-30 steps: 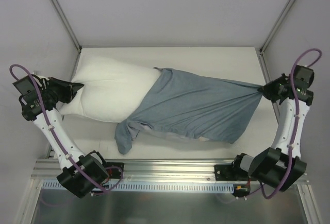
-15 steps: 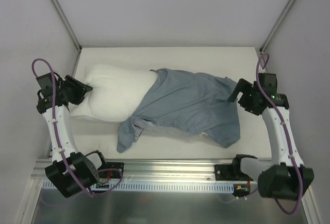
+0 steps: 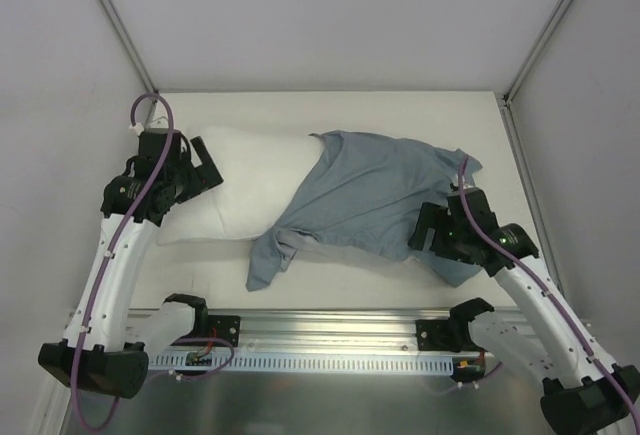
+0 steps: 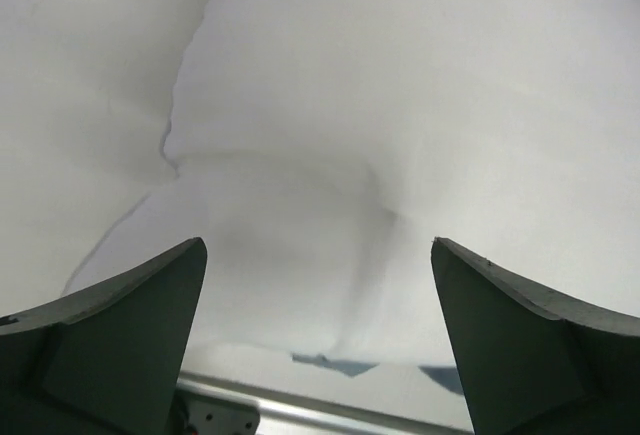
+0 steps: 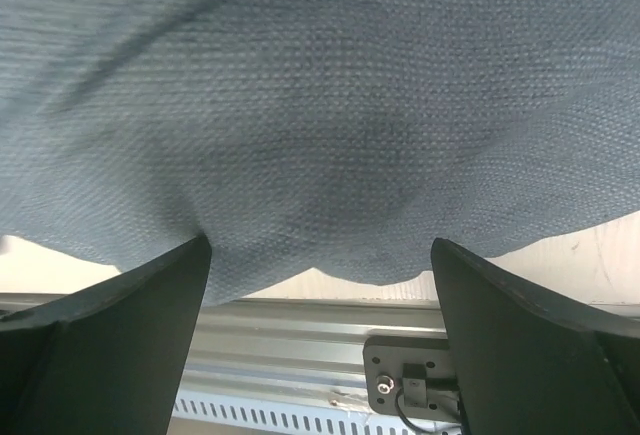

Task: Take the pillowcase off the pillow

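The pillowcase (image 3: 375, 200) lies slack and wrinkled over the covered half of the pillow (image 3: 250, 185). Its open mouth runs slantwise across the pillow's middle, and a twisted tail of cloth trails off the pillow's near edge. The other half of the pillow is bare and white.

The left claw (image 4: 318, 245) hangs over that bare end, spread wide and gripping nothing. The right claw (image 5: 320, 242) is just as wide and empty. It sits low over the blue cloth at the near corner of the pillow's covered end.

As I see it, the chief risk is that nothing anchors the pillow. If the right claw closes and pulls while the left is open, the pillow may slide across the desk (image 3: 400, 110) inside its cover. If the right claw bites too deep, it could pinch the stuffing along with the cloth and lock the two together. The bunched tail by the pillow's near edge could also snag as the mouth is drawn along.

A second ago the case was stretched taut, its closed end gripped by the right claw well beyond the pillow. The left claw was pinching the bare end. Both have since let go and moved in over the pillow, the cloth has sagged back, and the pillow has shifted towards its covered end.
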`<action>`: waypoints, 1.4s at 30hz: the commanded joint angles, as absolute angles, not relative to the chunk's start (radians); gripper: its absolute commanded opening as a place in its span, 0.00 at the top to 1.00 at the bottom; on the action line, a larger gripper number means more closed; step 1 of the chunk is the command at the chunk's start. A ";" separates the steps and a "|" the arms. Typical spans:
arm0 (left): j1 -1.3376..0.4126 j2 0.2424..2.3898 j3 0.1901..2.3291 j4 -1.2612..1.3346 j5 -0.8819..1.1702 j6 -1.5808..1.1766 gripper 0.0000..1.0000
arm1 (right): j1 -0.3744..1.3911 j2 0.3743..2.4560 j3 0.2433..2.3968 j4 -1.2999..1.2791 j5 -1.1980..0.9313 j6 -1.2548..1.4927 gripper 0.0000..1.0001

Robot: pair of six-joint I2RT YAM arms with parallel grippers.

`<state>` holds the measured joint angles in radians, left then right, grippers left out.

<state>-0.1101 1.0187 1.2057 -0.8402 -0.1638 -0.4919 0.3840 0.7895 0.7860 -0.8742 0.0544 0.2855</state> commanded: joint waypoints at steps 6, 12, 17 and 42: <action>-0.181 0.942 1.126 -1.133 -0.403 -0.598 0.03 | 0.465 0.920 0.672 -0.711 0.045 0.387 0.05; -0.198 0.930 1.120 -1.135 -0.253 -0.603 0.04 | 0.465 1.113 0.834 -0.623 0.146 0.333 0.91; -0.253 0.847 1.057 -1.152 -0.114 -0.691 0.01 | 0.465 1.230 0.972 -0.574 0.097 0.330 0.99; -0.241 1.508 1.379 -0.733 -0.126 -0.549 0.22 | 0.341 1.036 0.818 -0.594 0.141 0.403 0.99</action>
